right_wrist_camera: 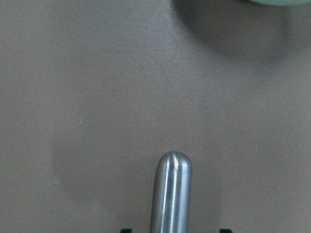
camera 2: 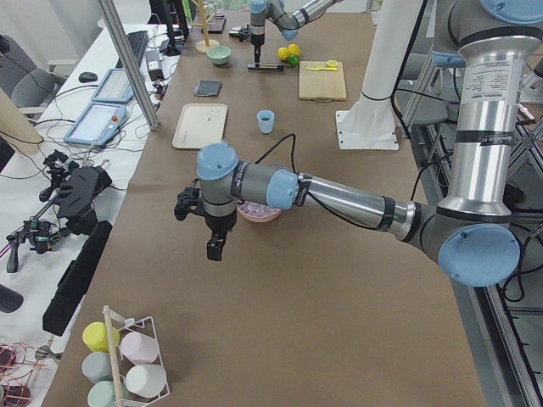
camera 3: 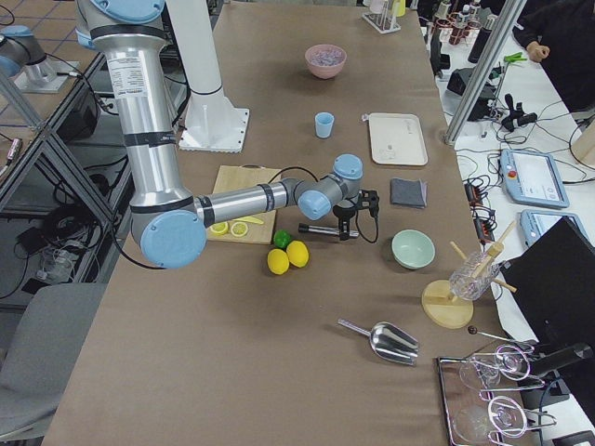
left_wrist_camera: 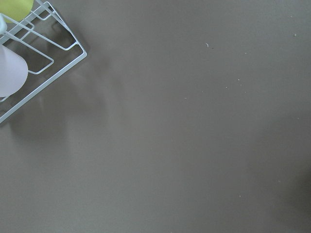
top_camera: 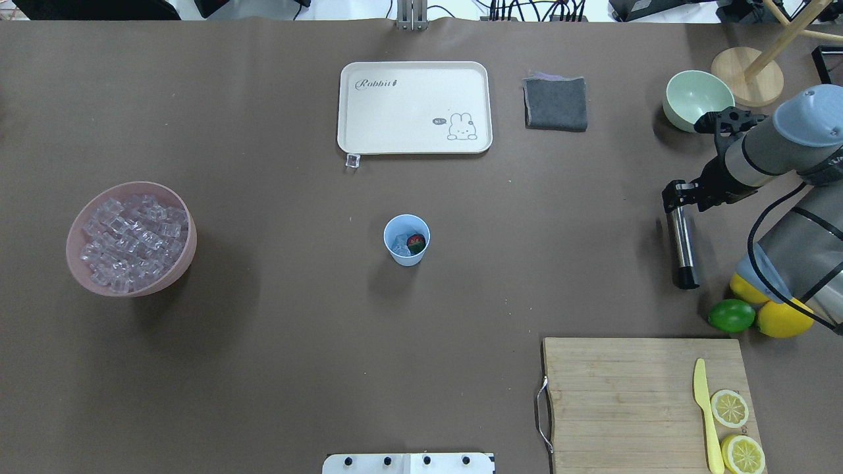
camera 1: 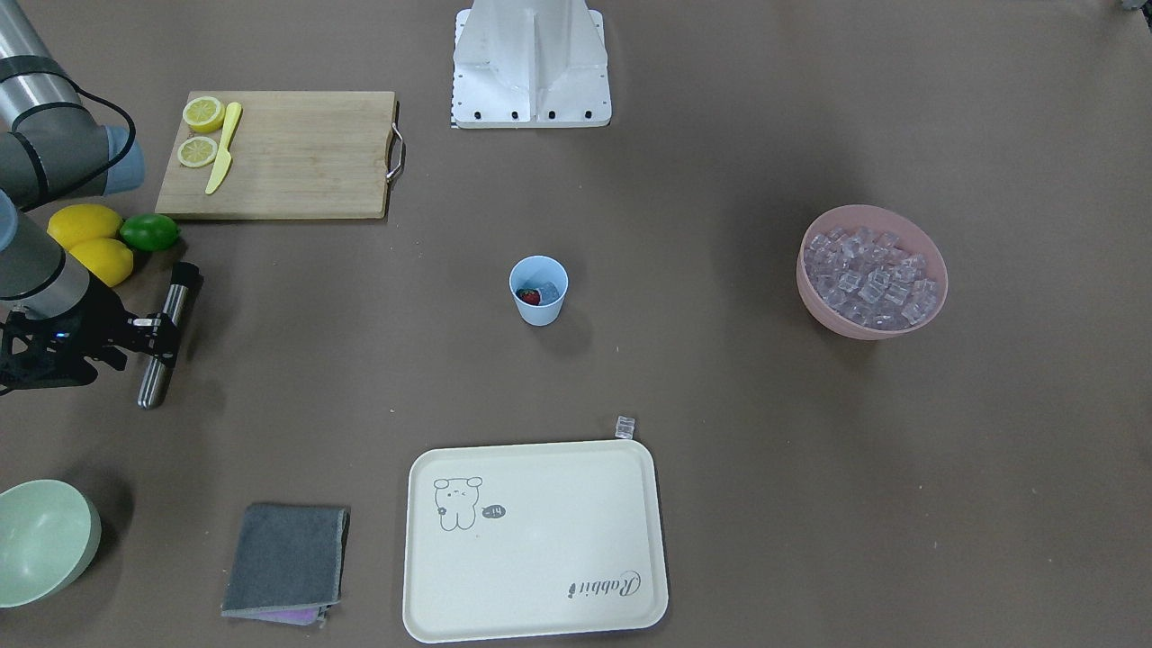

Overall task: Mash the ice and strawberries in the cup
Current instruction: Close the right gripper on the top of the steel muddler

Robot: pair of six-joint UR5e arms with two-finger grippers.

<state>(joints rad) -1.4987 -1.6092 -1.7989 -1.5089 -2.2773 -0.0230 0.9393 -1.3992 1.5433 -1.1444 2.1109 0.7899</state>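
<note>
Nearest our right wrist camera is a steel rod (right_wrist_camera: 171, 194), lying level, its rounded end pointing out past the right jaws. Those jaws stand spread, with a gap on either side of the rod, pinching nothing.

Well apart from the right jaws, out on the middle of the bench (camera 1: 720, 450), stands the one cup (camera 1: 538, 313). It is small, light blue, tapered, without a handle, and upright. Inside it we see one red strawberry (camera 1: 529, 296) and, beside it, clear ice (camera 1: 548, 291); we cannot count those pieces.

Farther still from the right jaws, one pink bowl (camera 1: 837, 326) is heaped with many glassy cubes (camera 1: 868, 274). One stray cube (camera 1: 625, 427) sits just beside a corner of the one cream tray (camera 1: 540, 558).

Near the right jaws we count two lemons (camera 1: 84, 224) and one lime (camera 1: 149, 232) off the rod's black end. One mint green bowl (camera 1: 40, 540) and one grey cloth (camera 1: 283, 558) lie off its steel end. One wooden board (camera 1: 297, 153) carries two lemon halves (camera 1: 203, 113) and one yellow knife (camera 1: 222, 148).

Our left jaws hang above the bench, beyond the pink bowl; we cannot tell whether they are spread.
</note>
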